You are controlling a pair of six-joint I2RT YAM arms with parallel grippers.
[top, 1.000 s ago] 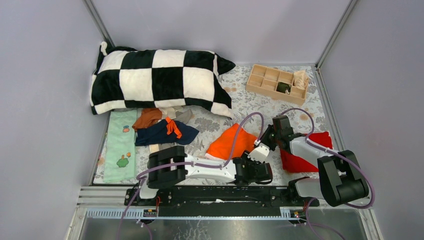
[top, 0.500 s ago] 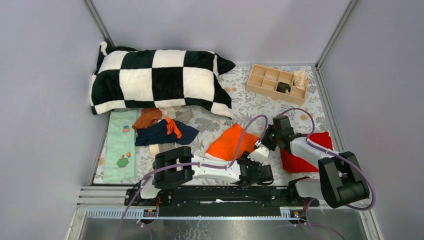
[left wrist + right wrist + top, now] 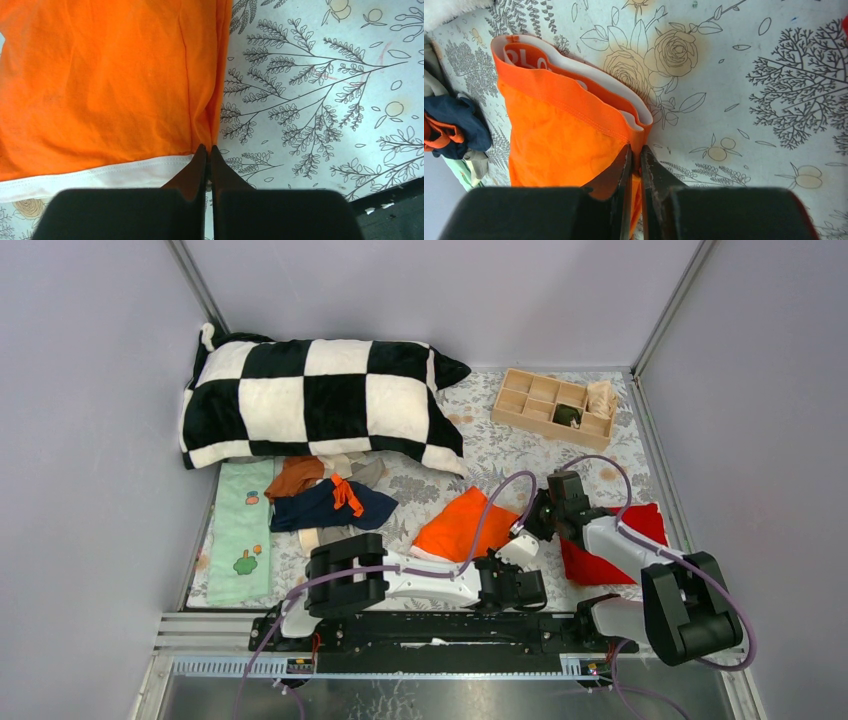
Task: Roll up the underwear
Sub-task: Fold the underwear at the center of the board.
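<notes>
Top view: orange briefs [image 3: 462, 525] lie flat on the floral worktop [image 3: 500, 455], near centre and just ahead of both arms.

Left tool [image 3: 208, 150]: fingers pressed together, tips meeting at the 3 o'clock edge of the orange briefs, just above a white band [image 3: 100, 175]. The creases in the cloth run into the tips, so this reads as a pinch on the fabric edge.

Right tool [image 3: 635, 150]: fingers almost closed, with orange cloth showing in the slit between them. It is pinching the briefs at the side edge just short of the lettered waistband [image 3: 574, 65], which sits doubled over at 12 o'clock in the wrist view.

Surroundings, taken from the orange briefs in the top view:
- Navy briefs [image 3: 330, 505] with orange trim at 9 o'clock, rust-brown briefs [image 3: 295, 477] touching them at 10 o'clock.
- Checked pillow [image 3: 320, 400] at 11 o'clock.
- Wooden divided tray [image 3: 552, 407] at 1 o'clock, well apart.
- Red cloth [image 3: 610, 560] at 4 o'clock, partly under the right arm.
- Green printed strip [image 3: 243, 530] at the 9 o'clock edge of the worktop.
</notes>
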